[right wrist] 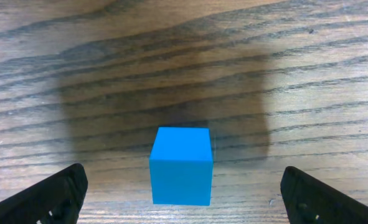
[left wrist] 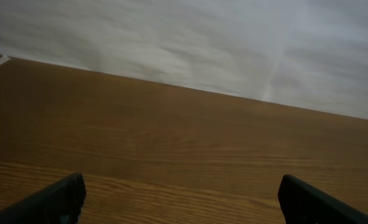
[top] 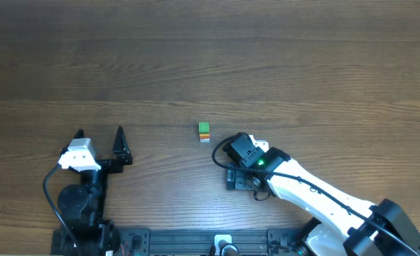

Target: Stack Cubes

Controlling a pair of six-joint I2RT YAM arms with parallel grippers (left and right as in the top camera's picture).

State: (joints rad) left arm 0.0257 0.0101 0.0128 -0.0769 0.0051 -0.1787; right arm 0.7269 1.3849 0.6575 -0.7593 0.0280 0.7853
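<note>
Right wrist view, looking straight down: blue cube point(right wrist: 181, 165) flat on the wooden table point(right wrist: 47, 62), centred between the fingers of the right gripper point(right wrist: 182, 193), jaws spread wide, clear of both side faces, nothing held. In the top view, just beyond that arm's wrist, a small stack point(top: 205, 134) with a green cube point(top: 205, 128) uppermost. Left gripper point(top: 99, 132) parked near its own base, well apart from the cubes, jaws likewise open and empty. Probably the pick-up step for the blue cube, grasp not yet made. Next move: bracket the cube's sides, close squarely, lift clear, carry over the green top, line up the edges, set down gently so as not to topple the stack.
</note>
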